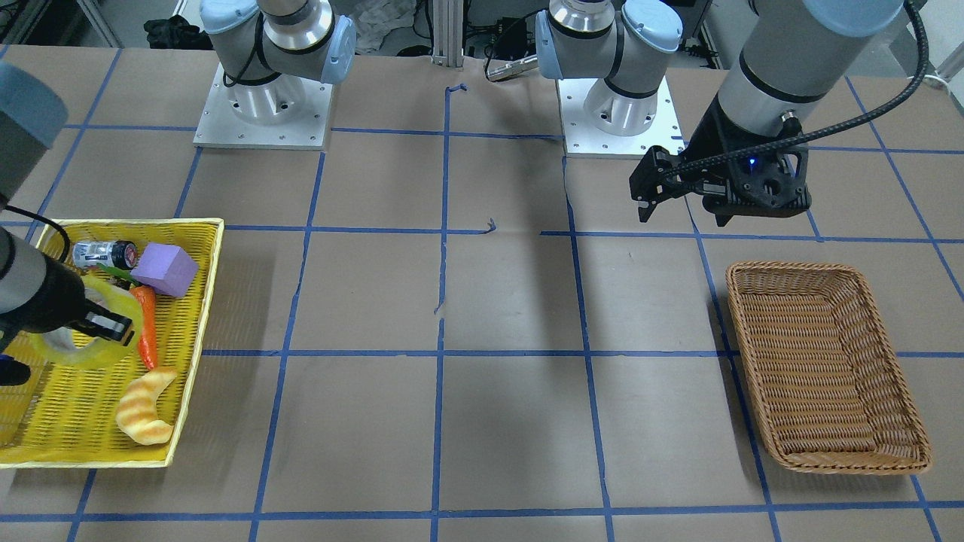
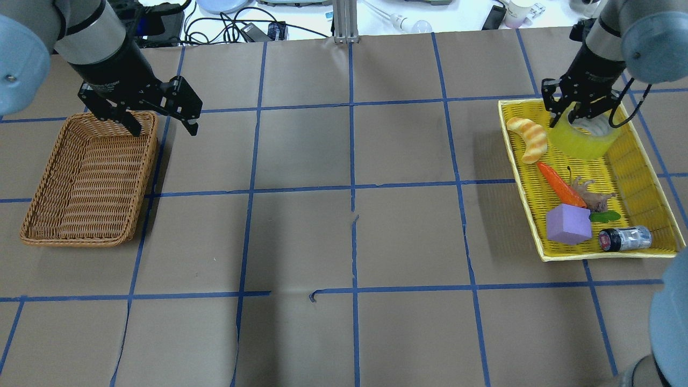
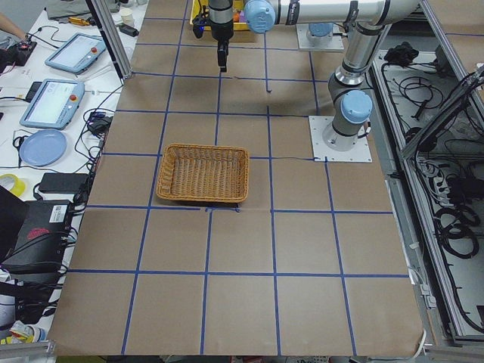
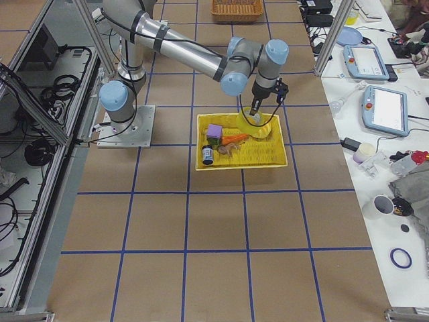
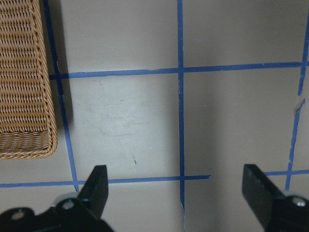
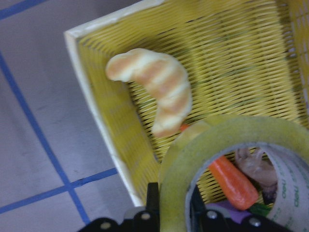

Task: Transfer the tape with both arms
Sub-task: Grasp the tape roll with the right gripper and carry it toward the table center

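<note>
Right gripper (image 2: 564,117) is pinching the tape (image 2: 587,142) over the yellow basket (image 2: 529,183); left gripper (image 2: 164,129) is hovering, fingers (image 2: 189,115) wide apart, by the wicker basket (image 2: 144,177)

A woven wicker basket (image 5: 24,87) is seen at the upper left, cut off by the frame, with only one rounded corner shown. The brown paper table cover (image 5: 125,116) is spread to the right of the basket and is crossed by blue tape lines (image 5: 181,121) (one runs just beside the basket's wall, partly shaded). Below and to the right of the basket, the left gripper (image 5: 174,171) is held with its two black fingers (image 5: 96,186) spread wide, only paper between them.
</note>
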Robot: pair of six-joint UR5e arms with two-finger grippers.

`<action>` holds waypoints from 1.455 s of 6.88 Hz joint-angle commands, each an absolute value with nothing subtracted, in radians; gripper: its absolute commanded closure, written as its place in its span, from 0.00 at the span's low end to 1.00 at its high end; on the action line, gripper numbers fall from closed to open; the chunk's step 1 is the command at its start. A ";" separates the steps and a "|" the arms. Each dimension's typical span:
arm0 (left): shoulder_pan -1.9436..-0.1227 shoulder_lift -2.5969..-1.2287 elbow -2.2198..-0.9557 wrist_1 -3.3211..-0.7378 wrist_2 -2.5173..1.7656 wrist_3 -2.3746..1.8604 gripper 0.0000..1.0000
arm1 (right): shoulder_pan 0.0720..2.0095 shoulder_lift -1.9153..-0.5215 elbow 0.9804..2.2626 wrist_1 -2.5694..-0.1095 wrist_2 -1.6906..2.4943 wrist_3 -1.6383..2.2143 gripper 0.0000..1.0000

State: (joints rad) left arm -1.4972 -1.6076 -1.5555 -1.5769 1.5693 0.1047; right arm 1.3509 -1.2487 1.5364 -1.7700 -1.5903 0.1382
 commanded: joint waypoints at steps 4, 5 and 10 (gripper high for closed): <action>-1.494 -1.608 -1.555 -1.577 1.569 0.106 0.00 | 1.800 -1.241 1.705 -2.082 -1.575 0.746 1.00; -1.494 -1.608 -1.555 -1.577 1.569 0.106 0.00 | 1.837 -1.241 1.777 -2.180 -1.566 0.823 1.00; -1.494 -1.608 -1.557 -1.577 1.571 0.106 0.00 | 2.026 -1.142 1.763 -2.289 -1.467 1.110 1.00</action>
State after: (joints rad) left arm -1.4941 -1.6076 -1.5565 -1.5769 1.5703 0.1058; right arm 1.9937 -1.1738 1.7740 -2.2734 -1.4752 1.0706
